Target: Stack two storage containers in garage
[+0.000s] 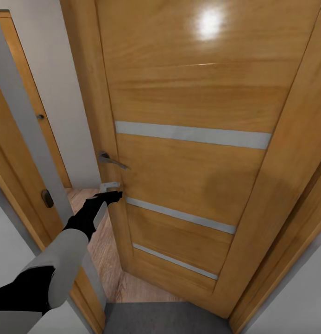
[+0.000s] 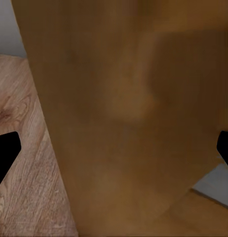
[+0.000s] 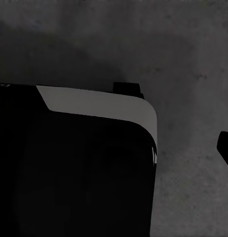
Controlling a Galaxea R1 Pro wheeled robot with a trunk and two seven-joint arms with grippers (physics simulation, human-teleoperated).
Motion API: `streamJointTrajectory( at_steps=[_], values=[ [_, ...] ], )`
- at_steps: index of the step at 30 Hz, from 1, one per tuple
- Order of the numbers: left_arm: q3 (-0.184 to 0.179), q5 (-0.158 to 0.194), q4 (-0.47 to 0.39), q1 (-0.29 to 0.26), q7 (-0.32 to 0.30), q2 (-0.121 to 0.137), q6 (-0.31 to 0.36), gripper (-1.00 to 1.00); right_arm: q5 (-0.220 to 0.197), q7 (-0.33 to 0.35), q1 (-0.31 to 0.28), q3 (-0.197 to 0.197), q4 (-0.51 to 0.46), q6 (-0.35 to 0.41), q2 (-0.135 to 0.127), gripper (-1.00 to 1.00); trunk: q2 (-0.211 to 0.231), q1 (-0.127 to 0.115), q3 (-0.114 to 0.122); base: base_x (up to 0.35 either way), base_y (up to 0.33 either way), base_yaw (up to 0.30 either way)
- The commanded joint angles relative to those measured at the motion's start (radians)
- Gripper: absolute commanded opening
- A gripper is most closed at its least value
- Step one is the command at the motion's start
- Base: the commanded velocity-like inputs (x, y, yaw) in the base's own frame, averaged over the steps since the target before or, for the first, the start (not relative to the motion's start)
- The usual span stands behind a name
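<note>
The robot stood at a tall honey-coloured wooden door with three pale horizontal stripes (image 1: 192, 139), which hung partly ajar. Through the gap beside its free edge showed a strip of light wood-plank floor (image 1: 102, 253); underfoot lay rough dark-grey concrete floor (image 1: 165, 320). Neither red-orange box was anywhere to be seen, so I judged them to be somewhere past that doorway, not yet fetched.

The left arm was the nearer one. Its black left pincer (image 1: 113, 196) reached to the door's free edge, just below the curved metal lever handle (image 1: 110, 160) and right at the small pale latch plate (image 1: 110, 186). The door's long axis ran upright, and its edge stood squarely ahead of the pincer. In the left wrist view the two black fingertips (image 2: 5, 153) sat wide apart with the door's wood between them, so the pincer was released, straddling the edge perhaps, though whether it touched the wood I could not tell.

The right wrist view looked down at the concrete past a dark robot body part with a grey band (image 3: 94, 106); I could not tell how the right pincer was set.
</note>
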Motion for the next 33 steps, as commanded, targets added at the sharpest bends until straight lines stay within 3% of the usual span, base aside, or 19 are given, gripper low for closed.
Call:
streamJointTrajectory(
  at_steps=[1,15,25,33],
  values=[
    [0.004,0.001,-0.006,0.0,0.001,-0.001,0.006,1.0,0.005,0.0,-0.001,0.001,0.001,-0.003,0.0,1.0,-0.001,0.0,-0.001,0.0,0.0,0.0],
    [0.002,-0.001,-0.008,0.001,0.001,-0.009,0.01,1.0,0.005,0.0,-0.001,-0.001,0.001,-0.003,-0.002,1.0,-0.001,0.0,0.004,0.229,0.076,-0.052],
    [0.003,0.0,-0.01,0.002,0.001,-0.01,0.008,1.0,0.005,0.0,-0.001,-0.001,0.0,-0.003,-0.002,1.0,-0.001,0.0,0.007,0.021,0.007,-0.052],
    [0.001,0.0,-0.005,0.002,0.0,-0.01,0.008,1.0,0.005,0.0,-0.001,-0.001,0.001,-0.003,-0.002,1.0,-0.001,0.0,0.013,0.086,0.0,-0.227]
  ],
)
